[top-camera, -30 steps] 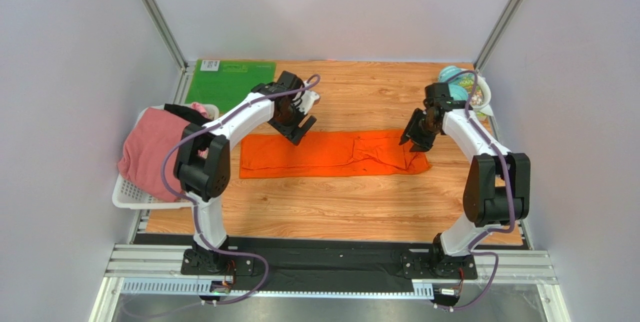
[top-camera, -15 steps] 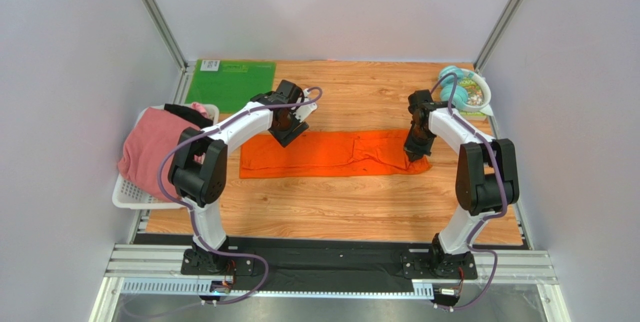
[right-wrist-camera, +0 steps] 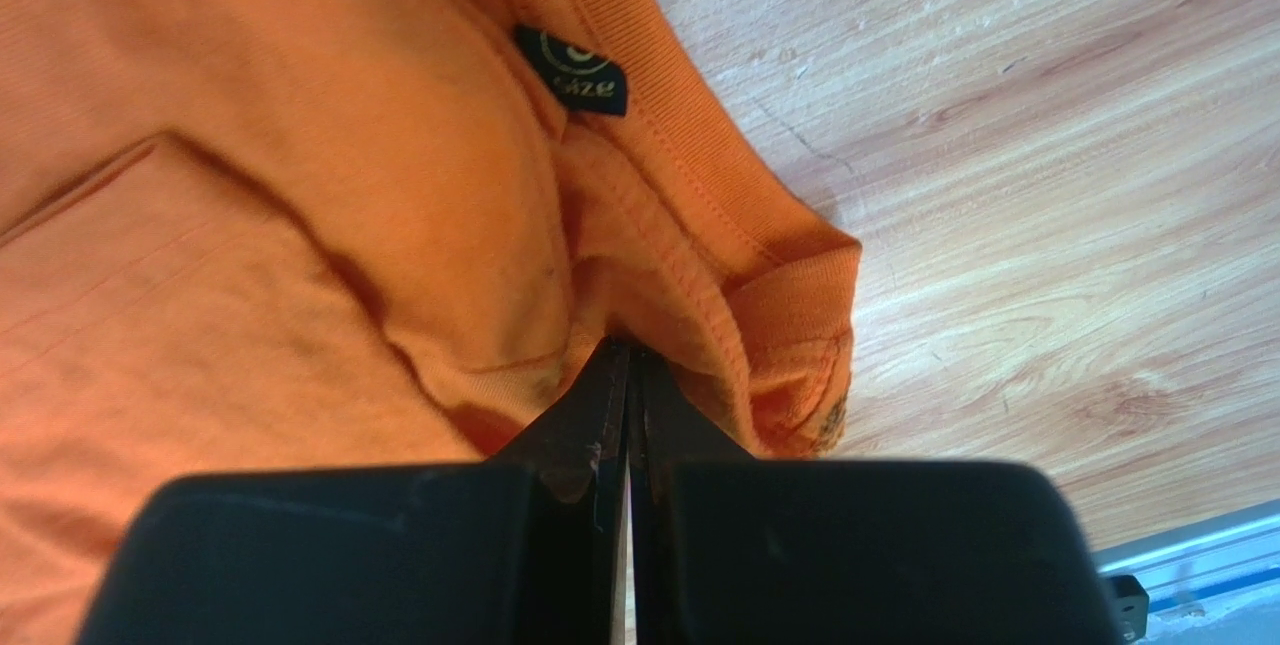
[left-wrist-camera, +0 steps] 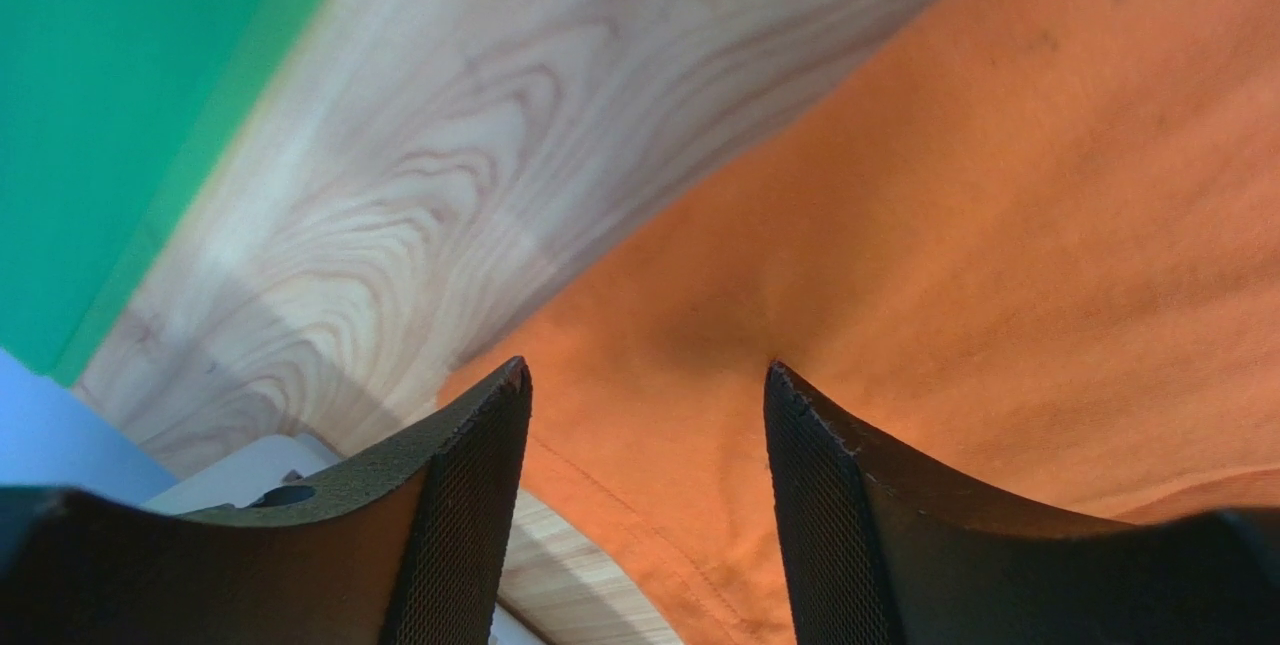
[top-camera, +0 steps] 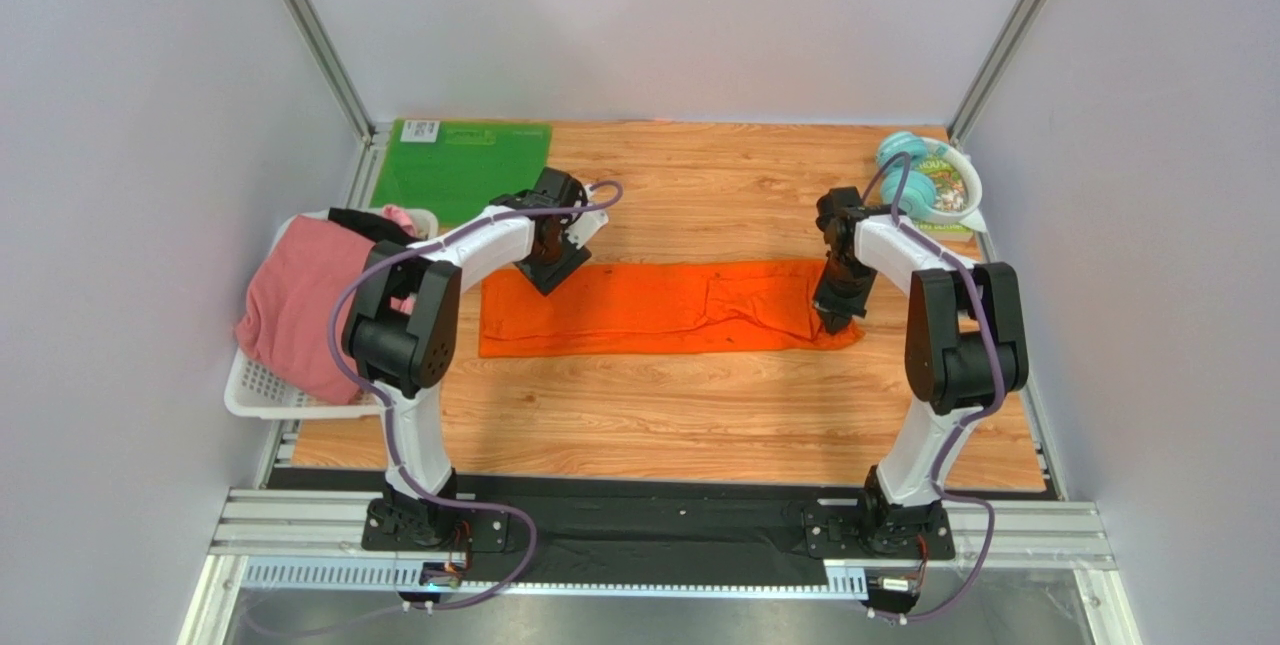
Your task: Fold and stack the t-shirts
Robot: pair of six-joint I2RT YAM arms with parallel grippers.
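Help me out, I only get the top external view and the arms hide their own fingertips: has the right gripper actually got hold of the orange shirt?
Observer: It doesn't look so from the right wrist view. The right gripper is shut, its empty tips poking into the orange t-shirt just beside the collar.
Operator: Anything that tells me which end that is?
Observer: A small black neck label shows inside the collar, so it is the neck end.
Operator: And the other arm?
Observer: The left gripper is open, poised over the shirt's edge where the cloth meets the bare table. No cloth is pinched there.
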